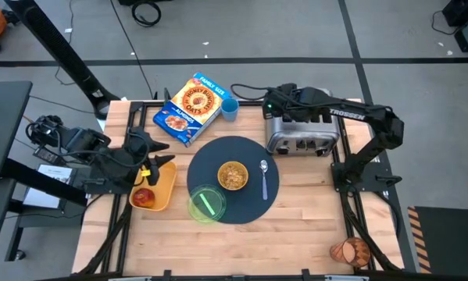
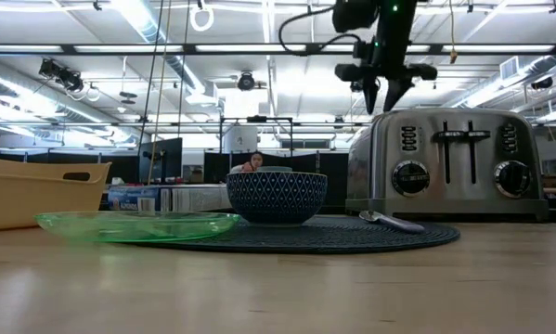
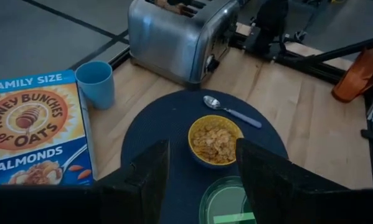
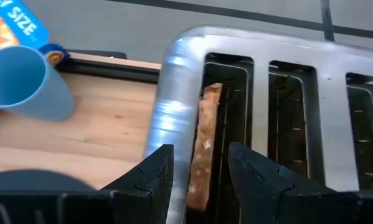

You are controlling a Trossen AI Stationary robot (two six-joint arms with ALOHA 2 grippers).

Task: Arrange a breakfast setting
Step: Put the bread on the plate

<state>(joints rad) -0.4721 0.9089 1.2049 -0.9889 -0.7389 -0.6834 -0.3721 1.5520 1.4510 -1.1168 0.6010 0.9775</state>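
The dark round mat (image 1: pixel 235 204) lies mid-table and bears the cereal bowl (image 1: pixel 233 176), the metal spoon (image 1: pixel 265 178) and, over its near-left edge, the green plate (image 1: pixel 206 204). The red apple (image 1: pixel 144 197) sits in a yellow tray (image 1: pixel 162 187). A toast slice (image 4: pixel 205 149) stands in the end slot of the chrome toaster (image 1: pixel 302 139). My right gripper (image 4: pixel 202 168) hangs open above that slot, clear of the toaster (image 2: pixel 449 165). My left gripper (image 3: pixel 202 168) is open over the tray's far end (image 1: pixel 159 156), holding nothing. The orange-brown cup (image 1: pixel 351 251) is at the near right corner.
A cereal box (image 1: pixel 189 109) lies flat and a small blue cup (image 1: pixel 230 108) stands at the far edge, left of the toaster. Bare wood stretches along the near edge and right of the mat. A person shows far behind the table (image 2: pixel 252 162).
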